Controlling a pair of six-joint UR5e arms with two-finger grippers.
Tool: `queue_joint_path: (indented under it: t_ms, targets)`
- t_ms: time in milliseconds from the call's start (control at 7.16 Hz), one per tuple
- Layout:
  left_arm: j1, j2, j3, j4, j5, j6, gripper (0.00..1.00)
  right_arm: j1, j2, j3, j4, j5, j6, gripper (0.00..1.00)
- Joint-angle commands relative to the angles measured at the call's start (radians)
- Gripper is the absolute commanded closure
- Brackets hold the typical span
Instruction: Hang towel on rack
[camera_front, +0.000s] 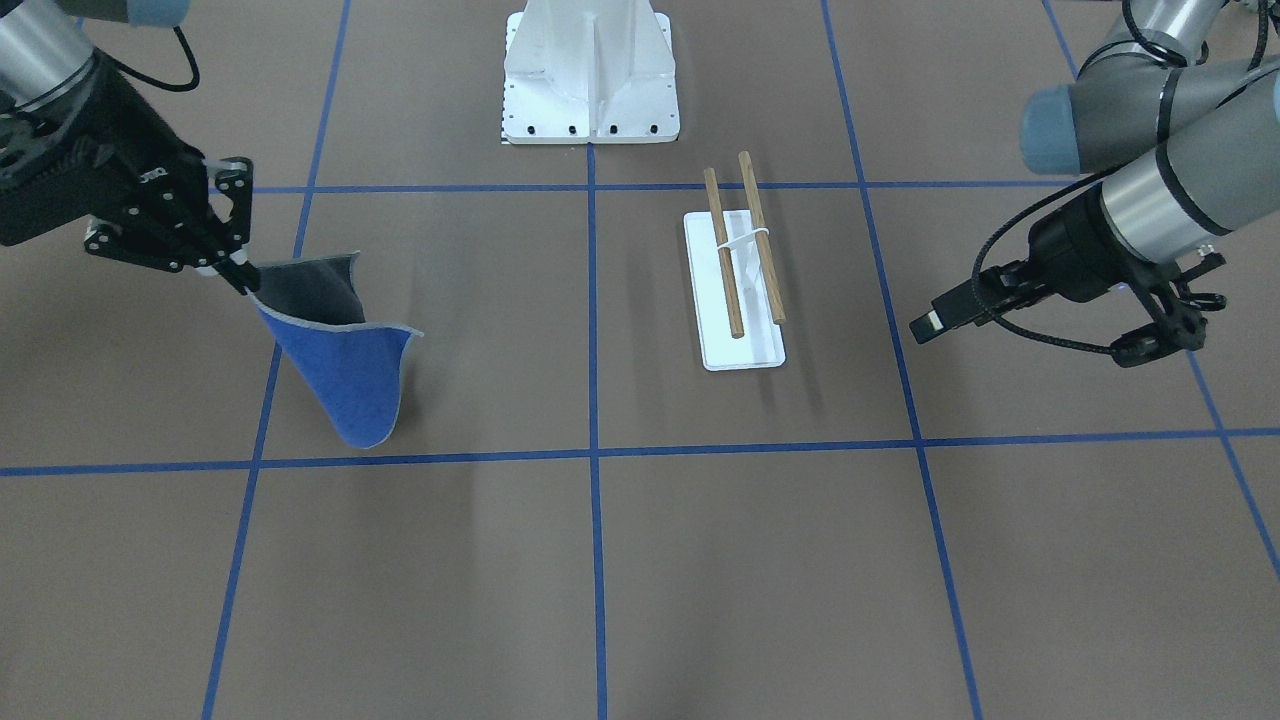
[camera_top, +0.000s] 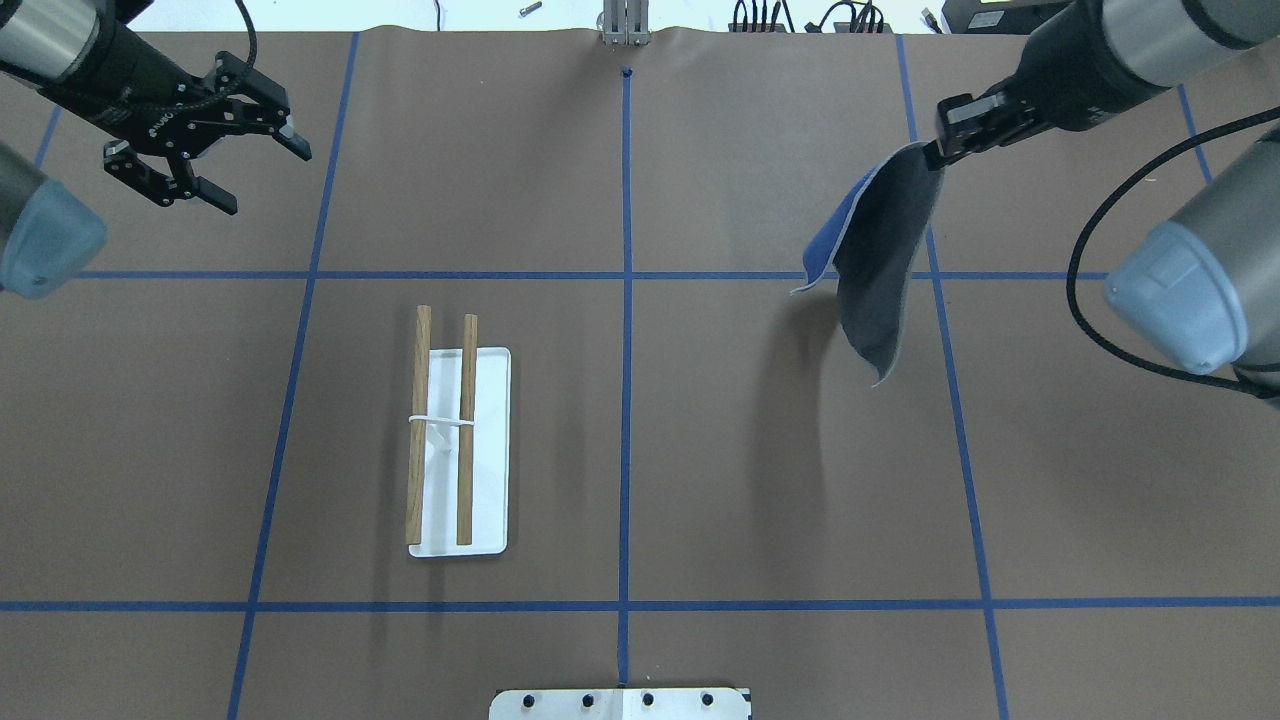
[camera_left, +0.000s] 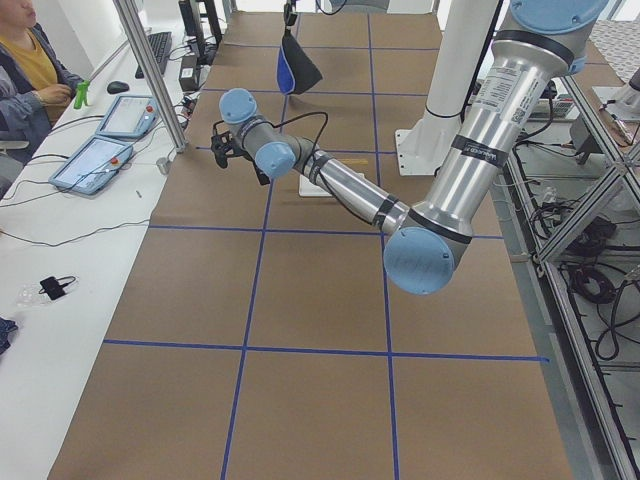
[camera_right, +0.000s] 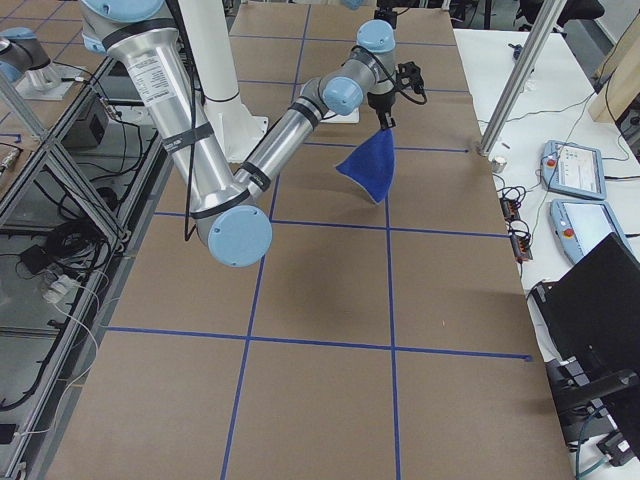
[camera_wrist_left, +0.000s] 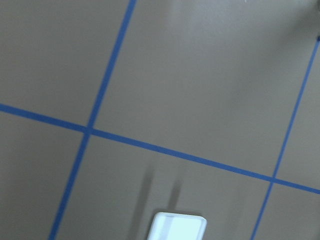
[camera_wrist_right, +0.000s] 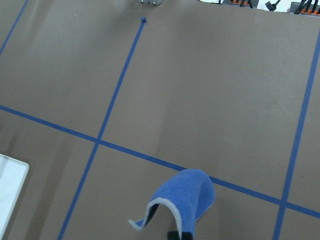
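Held the towel (camera_front: 340, 385) by one end, nipped tight between the right fingers (camera_top: 940, 152), well off to the rack's (camera_top: 467, 400) right-arm side. Let the rest droop in a loose curl (blue face toward the operators, grey back toward the robot), seemingly hanging above the desk (camera_top: 700, 450), though could not be sure of the lowest tip.

Found the left fingers (camera_top: 290, 145) spread wide and empty, on the rack's other side and farther from the robot than the rack.

Judged the step in hand to be the carry across to the rack. Called for enough height to bring the hanging end over the two wooden rods (camera_top: 418, 400), then a slow lowering along a rod's length so the cloth draped evenly instead of bunching. Needed a firm pinch all the way, with so little cloth in the grip.

Noted a white band (camera_top: 440, 421) tying the rods at mid-length, a likely snag. Saw blue tape lines (camera_top: 625, 300) crossing the desk beside the rack and a white base plate (camera_top: 490, 450) under it. Reckoned the left arm (camera_top: 90, 70), near the rack, the likeliest obstruction.
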Motion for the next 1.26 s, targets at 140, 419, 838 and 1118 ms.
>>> queue_joint_path:
  t_ms: [140, 419, 838, 1118]
  targets:
    - [0.066, -0.076, 0.016, -0.110, 0.004, -0.366, 0.02, -0.125, 0.102, 0.036, -0.009, -0.133, 0.231, 1.00]
    - [0.150, -0.118, 0.012, -0.234, 0.089, -0.659, 0.02, -0.218, 0.132, 0.060, -0.009, -0.272, 0.308, 1.00]
    - [0.245, -0.184, 0.017, -0.283, 0.223, -0.983, 0.02, -0.283, 0.201, 0.045, -0.012, -0.340, 0.400, 1.00]
    - [0.274, -0.216, 0.014, -0.290, 0.265, -1.103, 0.02, -0.311, 0.224, 0.044, -0.024, -0.388, 0.475, 1.00]
